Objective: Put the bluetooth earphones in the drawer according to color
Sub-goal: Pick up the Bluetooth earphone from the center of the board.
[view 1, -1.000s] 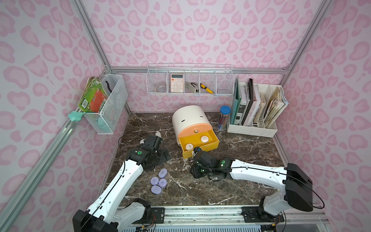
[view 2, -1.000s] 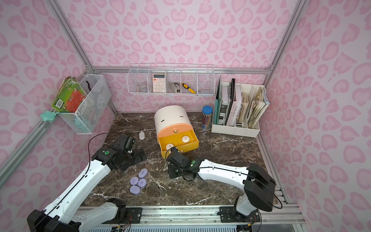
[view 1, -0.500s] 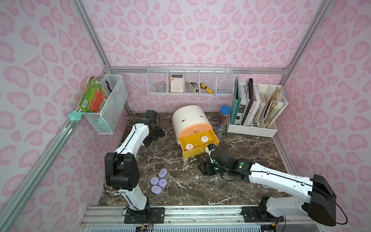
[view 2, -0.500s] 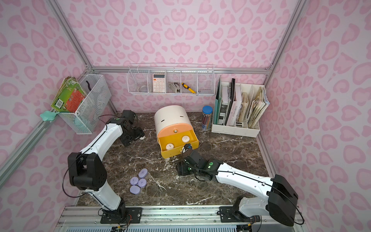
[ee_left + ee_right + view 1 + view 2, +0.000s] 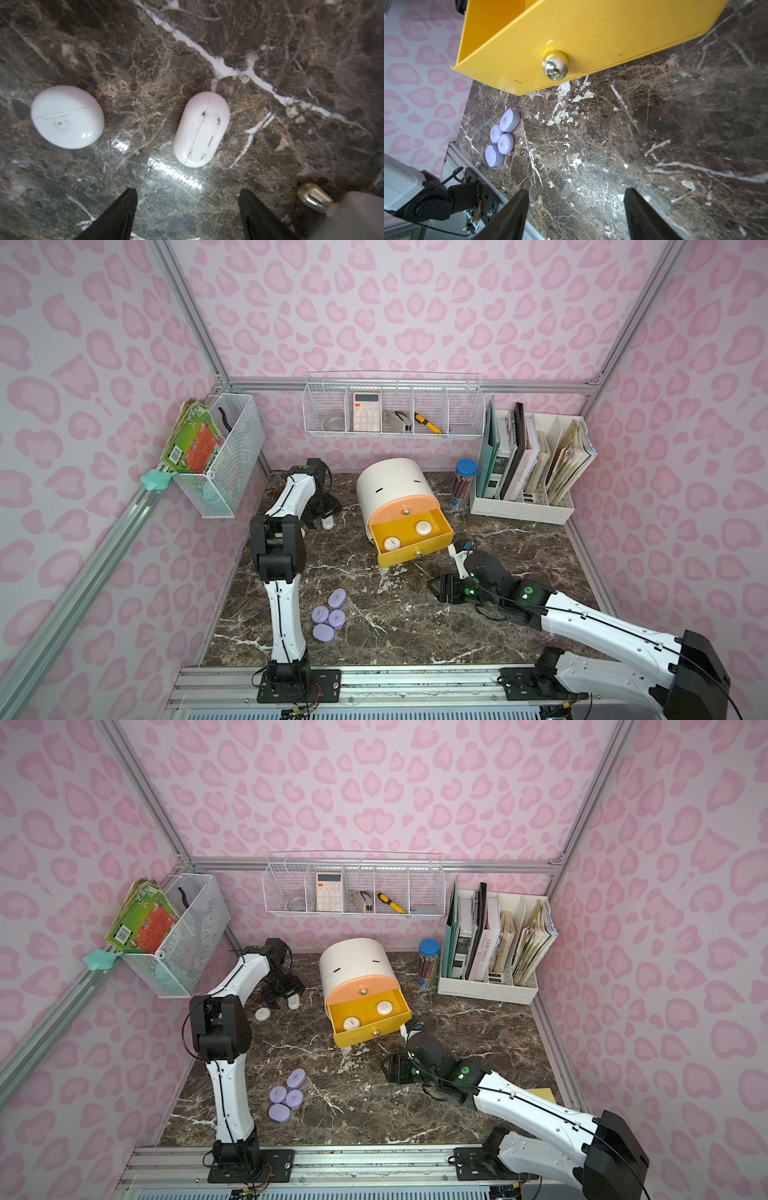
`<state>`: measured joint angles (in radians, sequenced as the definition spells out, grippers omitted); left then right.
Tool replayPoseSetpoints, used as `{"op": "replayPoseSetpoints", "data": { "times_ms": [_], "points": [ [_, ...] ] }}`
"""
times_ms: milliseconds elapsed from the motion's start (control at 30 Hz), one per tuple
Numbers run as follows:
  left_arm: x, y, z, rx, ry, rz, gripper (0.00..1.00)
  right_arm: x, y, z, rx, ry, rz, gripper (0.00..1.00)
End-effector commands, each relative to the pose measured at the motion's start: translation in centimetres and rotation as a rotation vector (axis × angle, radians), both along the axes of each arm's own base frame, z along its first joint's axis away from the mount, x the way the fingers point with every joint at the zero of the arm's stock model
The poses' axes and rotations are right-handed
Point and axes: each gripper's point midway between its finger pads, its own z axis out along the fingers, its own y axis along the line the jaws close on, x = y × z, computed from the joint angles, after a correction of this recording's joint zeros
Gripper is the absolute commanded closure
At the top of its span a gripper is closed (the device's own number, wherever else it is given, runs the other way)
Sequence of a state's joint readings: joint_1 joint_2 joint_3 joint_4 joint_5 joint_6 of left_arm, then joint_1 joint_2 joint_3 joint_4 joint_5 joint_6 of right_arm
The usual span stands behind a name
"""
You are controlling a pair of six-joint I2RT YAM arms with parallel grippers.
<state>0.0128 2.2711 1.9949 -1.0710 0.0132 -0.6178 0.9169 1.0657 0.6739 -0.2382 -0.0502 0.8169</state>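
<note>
Left gripper [image 5: 188, 191] spread by two loose white cases [image 5: 201, 128]; I log two in yellow drawer [image 5: 399, 558], four lavender cases [image 5: 336, 618] lower left.

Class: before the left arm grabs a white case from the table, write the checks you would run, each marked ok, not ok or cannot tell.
1. Yellow drawer pulled out, with room beside the two white cases inside: ok.
2. Left gripper open and empty: ok.
3. Oval white case ahead of its jaws, within their span: ok.
4. Right gripper open, apart from the drawer: ok.
5. Where the lavender cases go: cannot tell.
</note>
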Motion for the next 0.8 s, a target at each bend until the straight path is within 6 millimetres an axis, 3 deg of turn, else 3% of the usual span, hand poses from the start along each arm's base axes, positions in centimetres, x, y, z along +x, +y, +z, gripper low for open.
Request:
{"op": "replayPoseSetpoints", "data": {
  "times_ms": [0, 333, 533, 700, 767],
  "points": [
    [-1.0, 0.4, -1.3, 0.016, 0.075, -0.018, 0.19, 0.0, 0.0, 0.4, 0.025, -0.005, 0.008, 0.25],
    [-0.7, 0.9, -3.8, 0.035, 0.129, -0.023, 0.34, -0.3, -0.3, 0.3, 0.033, 0.001, 0.007, 0.25],
    [-0.5, 1.0, -4.5, 0.029, 0.141, -0.026, 0.49, -0.4, -0.5, 0.5, 0.038, -0.001, 0.004, 0.25],
    [-0.5, 1.1, -4.3, 0.034, 0.139, -0.031, 0.52, -0.6, -0.6, 0.6, 0.051, 0.001, 0.003, 0.25],
    [-0.5, 1.2, -4.1, 0.036, 0.139, -0.031, 0.45, -0.6, -0.6, 0.6, 0.054, 0.003, 0.003, 0.25]
  ]
}}
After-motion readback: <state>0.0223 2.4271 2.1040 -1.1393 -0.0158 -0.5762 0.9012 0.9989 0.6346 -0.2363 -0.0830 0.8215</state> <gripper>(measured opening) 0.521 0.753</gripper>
